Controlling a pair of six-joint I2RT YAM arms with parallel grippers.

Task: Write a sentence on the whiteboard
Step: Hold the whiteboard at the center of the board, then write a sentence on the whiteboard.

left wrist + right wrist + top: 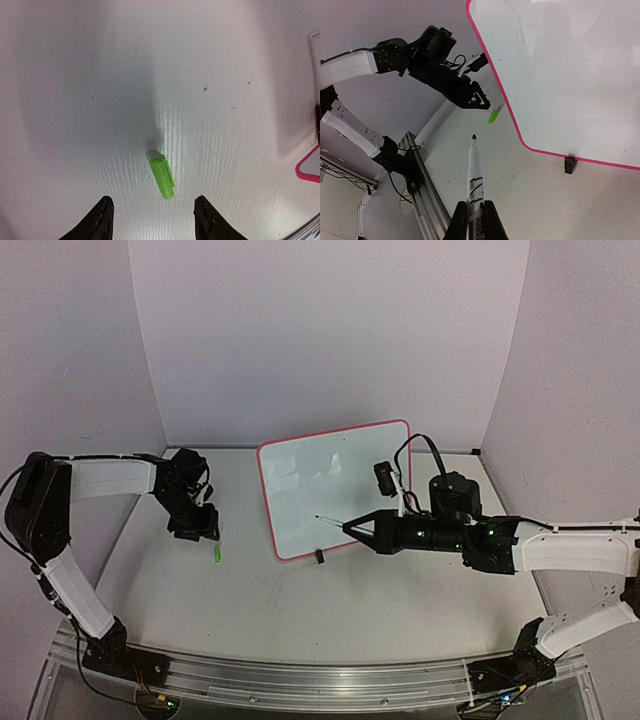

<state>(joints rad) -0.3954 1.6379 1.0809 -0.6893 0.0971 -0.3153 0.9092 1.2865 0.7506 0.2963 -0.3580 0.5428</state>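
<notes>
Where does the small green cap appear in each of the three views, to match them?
Top external: the green cap lies on the table, left of the whiteboard, by the left gripper.
Left wrist: cap low centre, ahead of the fingertips.
Right wrist: cap upper middle, beside the board's corner.
Shared landmark: the whiteboard's pink rim.

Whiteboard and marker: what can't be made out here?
- Whiteboard: any faint strokes; the top view is too small, with reflections. The right wrist frame edge crops it, and the left wrist shows one corner.
- Marker label: partly covered by the fingers of the right gripper.
- Marker tip: tiny in top view.
</notes>
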